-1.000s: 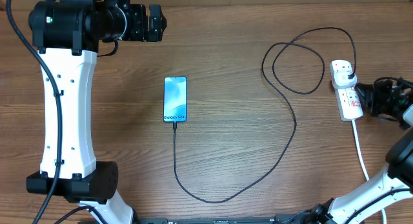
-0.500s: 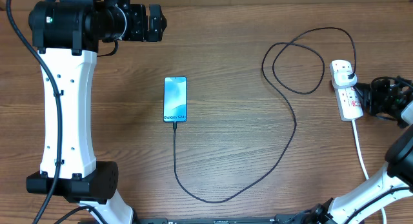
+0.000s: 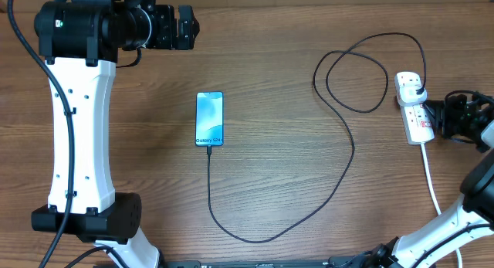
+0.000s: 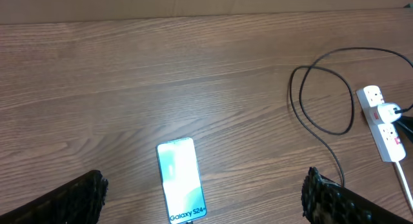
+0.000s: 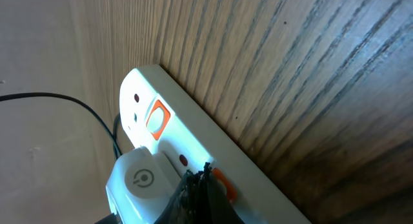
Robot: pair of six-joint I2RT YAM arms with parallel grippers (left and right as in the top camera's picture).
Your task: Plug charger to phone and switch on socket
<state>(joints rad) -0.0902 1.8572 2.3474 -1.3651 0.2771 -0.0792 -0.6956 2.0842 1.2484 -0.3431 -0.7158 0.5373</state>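
The left arm stands along the left side of the table (image 3: 293,191), its white link running up the overhead view, wrist turned to the right at the far edge. The left gripper (image 3: 187,28) hangs well apart from everything, jaws spread wide and holding nothing; in its wrist view the two dark fingers (image 4: 71,198) frame the lower corners.

The right arm reaches in from the right edge, wrist pointing left at the socket (image 3: 421,129). The right gripper (image 5: 204,177) is pinched fully closed with nothing between its jaws, its tip right at an orange-red switch (image 5: 221,180) on the strip's top face. Whether it presses the switch cannot be told. A second switch (image 5: 157,116) sits further along the strip.

The phone (image 3: 209,118) lies flat mid-table, screen lit blue. The charger (image 3: 351,156) has its connector in the phone's near end, curves right, loops once, and ends at its plug (image 3: 417,88), seated in the socket. The white cord (image 3: 431,179) trails from the strip toward the near edge.
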